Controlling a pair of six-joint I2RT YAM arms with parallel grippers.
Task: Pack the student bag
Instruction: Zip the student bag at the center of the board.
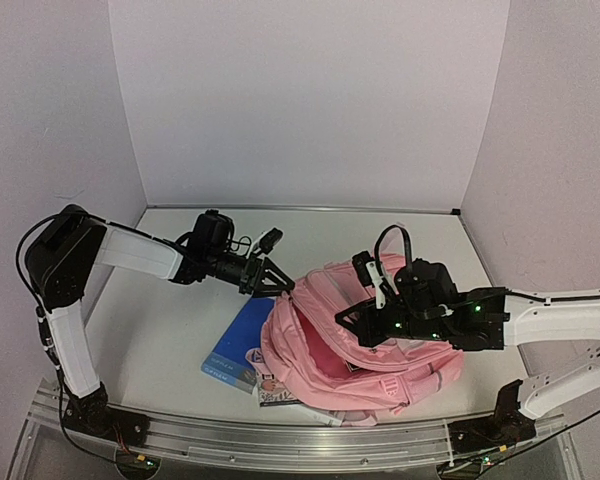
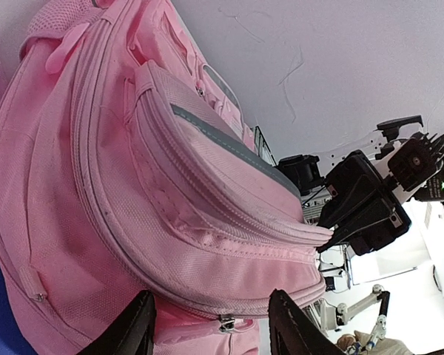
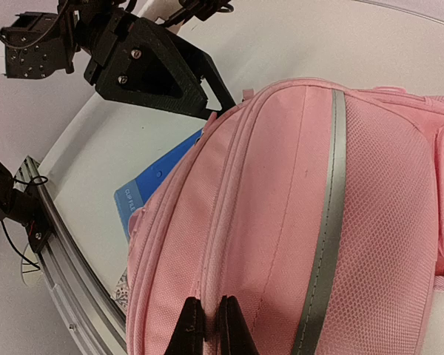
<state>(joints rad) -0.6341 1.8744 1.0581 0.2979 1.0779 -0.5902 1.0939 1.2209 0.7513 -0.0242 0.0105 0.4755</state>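
The student bag [image 1: 400,375] lies toward 5 o'clock on the counter [image 1: 170,330], long axis 9 to 3, mouth gaping toward 9. A blue book [image 1: 235,350] pokes out from under it at 8 o'clock. The left pincer [image 1: 278,284], half open, holds nothing at the bag's 10 o'clock rim. The right pincer [image 3: 205,316] is closed tight against the top flap.

The student bag [image 1: 330,365] hides part of the blue book [image 1: 232,348] beneath it.

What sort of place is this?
Probably a robotics lab test cell: a white table boxed in by plain walls, two robot arms on a metal rail, a pink backpack to pack.
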